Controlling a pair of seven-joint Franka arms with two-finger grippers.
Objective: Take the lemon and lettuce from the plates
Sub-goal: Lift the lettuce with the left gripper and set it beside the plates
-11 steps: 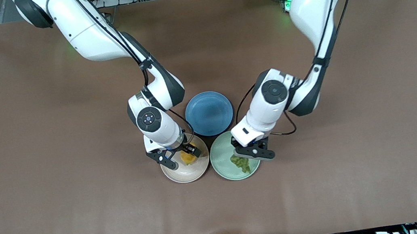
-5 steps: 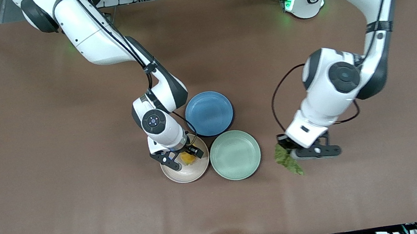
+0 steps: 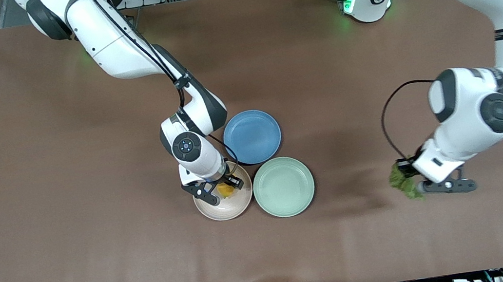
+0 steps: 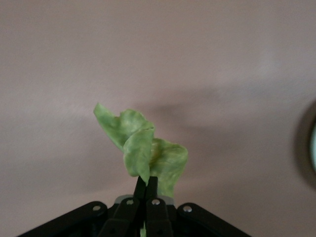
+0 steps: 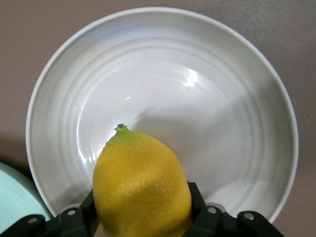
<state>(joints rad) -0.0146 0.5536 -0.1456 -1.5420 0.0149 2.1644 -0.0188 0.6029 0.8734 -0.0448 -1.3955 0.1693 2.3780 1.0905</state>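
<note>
The lemon (image 3: 225, 190), bright yellow, is at the pale beige plate (image 3: 225, 213), and my right gripper (image 3: 218, 190) is shut on it. In the right wrist view the lemon (image 5: 140, 182) fills the space between the black fingers (image 5: 196, 197), its nubby tip over the plate's (image 5: 207, 113) white bowl. The lettuce (image 3: 403, 182) hangs from my left gripper (image 3: 412, 180), which is shut on it above bare table toward the left arm's end. In the left wrist view the wrinkly leaf (image 4: 143, 145) sticks out of the gripper (image 4: 146, 183). The mint plate (image 3: 287, 210) holds nothing.
A blue plate (image 3: 252, 136) with nothing on it lies farther from the front camera, touching both other plates. The mint plate's edge (image 5: 10, 197) shows beside the beige one in the right wrist view. Brown table (image 3: 101, 260) spreads all around.
My left gripper carried the lettuce off the mint plate and away toward the left arm's end of the table. My right gripper closed on the lemon.
</note>
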